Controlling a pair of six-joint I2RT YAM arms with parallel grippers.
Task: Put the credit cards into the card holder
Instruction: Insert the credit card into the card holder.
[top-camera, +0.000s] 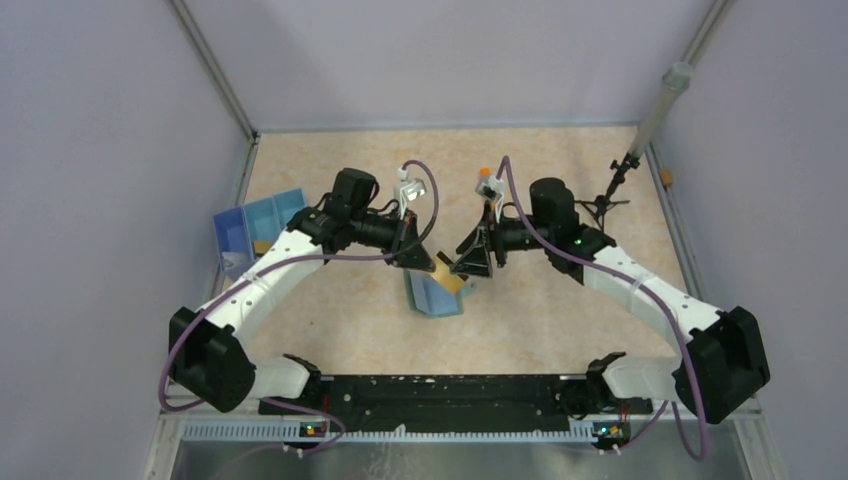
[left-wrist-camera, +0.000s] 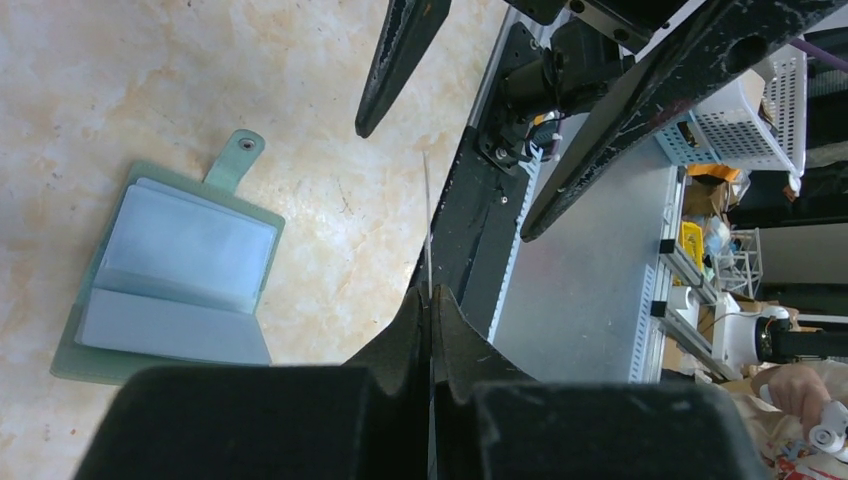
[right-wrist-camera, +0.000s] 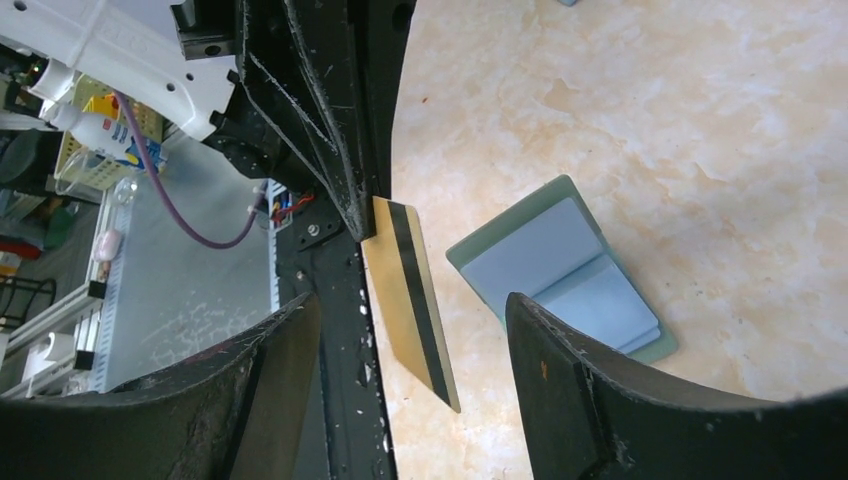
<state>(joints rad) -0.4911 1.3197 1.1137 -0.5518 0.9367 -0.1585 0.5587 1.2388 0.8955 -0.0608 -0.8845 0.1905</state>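
The card holder (top-camera: 432, 297) lies open on the table, grey-green outside and pale blue inside; it also shows in the left wrist view (left-wrist-camera: 170, 270) and the right wrist view (right-wrist-camera: 565, 265). My left gripper (top-camera: 413, 255) (left-wrist-camera: 431, 295) is shut on one credit card (top-camera: 449, 277), gold with a dark stripe, and holds it in the air over the back right part of the holder. That card is edge-on (left-wrist-camera: 427, 220) in the left wrist view. My right gripper (top-camera: 470, 262) (right-wrist-camera: 412, 300) is open, with one finger on each side of the card (right-wrist-camera: 400, 320) and neither touching it.
A blue compartment tray (top-camera: 255, 228) sits at the left, against the wall. A black stand with a grey rod (top-camera: 622, 180) rises at the back right, with a small orange object (top-camera: 665, 178) beside it. Walls close three sides.
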